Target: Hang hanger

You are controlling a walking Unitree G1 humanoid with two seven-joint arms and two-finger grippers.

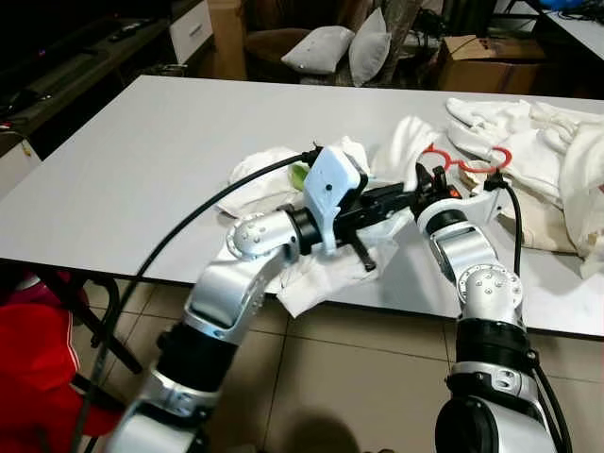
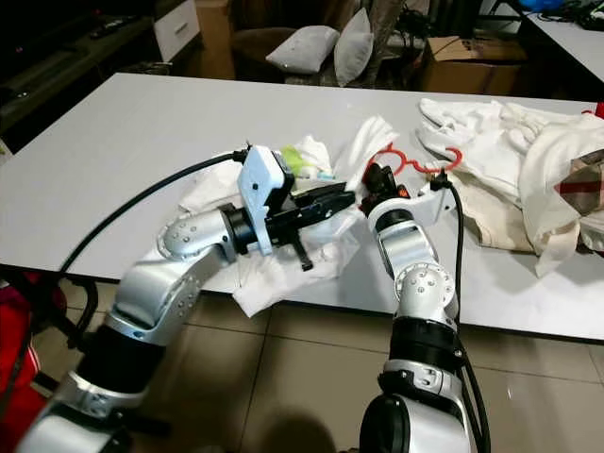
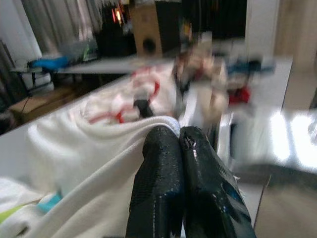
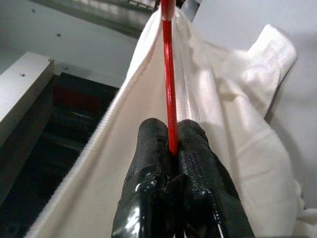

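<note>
both silver arms reach forward over the near edge of the white bench (image 1: 113, 170), meeting above a crumpled white cloth (image 1: 326, 269) that lies at that edge. left gripper (image 3: 171, 144) points across toward the right arm; its jaws are pressed together, and the wrist view shows white fabric folded right at their tips, though whether the cloth is actually pinched between them cannot be told. right gripper (image 4: 171, 136) has its jaws clamped on the thin red bar of the hanger (image 4: 168, 74), which runs straight out from between the black fingers (image 4: 151, 148) with white cloth draped along both sides of it. in the head views the red hanger's hook and curved loops are held up above the bench just beyond the right gripper, in front of the white garments (image 1: 528, 151) heaped on the bench's right side. a black cable (image 1: 179, 236) arcs from the left wrist down past the bench edge. beyond the bench stand cardboard boxes (image 1: 486, 57) and pale pillows (image 1: 326, 47); something red (image 1: 33, 359) sits on the tiled floor at lower left.
</note>
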